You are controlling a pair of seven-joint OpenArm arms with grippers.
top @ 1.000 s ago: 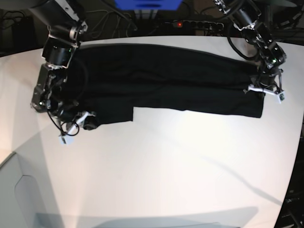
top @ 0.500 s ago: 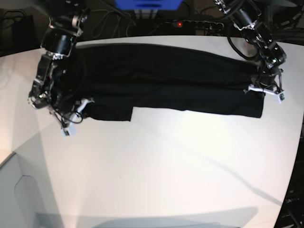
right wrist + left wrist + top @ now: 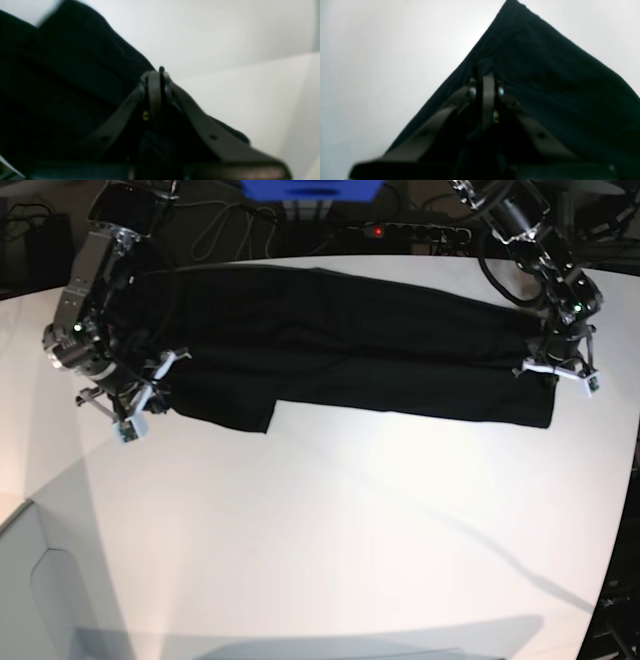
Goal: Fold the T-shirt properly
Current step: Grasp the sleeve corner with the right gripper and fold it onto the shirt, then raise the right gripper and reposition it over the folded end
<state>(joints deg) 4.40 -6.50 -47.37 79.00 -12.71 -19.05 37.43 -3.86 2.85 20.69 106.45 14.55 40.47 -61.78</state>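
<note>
Looking down from the base view, the black T-shirt (image 3: 350, 345) lies as one long dark band across the far half of the white table (image 3: 330, 540), its long axis running side to side and dipping slightly toward the view's right, with a stepped lower edge near its left end. Only this view shows that whole spread; the wrist views show the grips up close. In the left wrist view the left gripper (image 3: 486, 82) has its jaws pinched together on a fold of the T-shirt (image 3: 557, 82), whose hemmed corner points away from the camera. In the right wrist view the right gripper (image 3: 157, 82) is clenched on the T-shirt (image 3: 62, 82), most of the cloth lying to its left.
</note>
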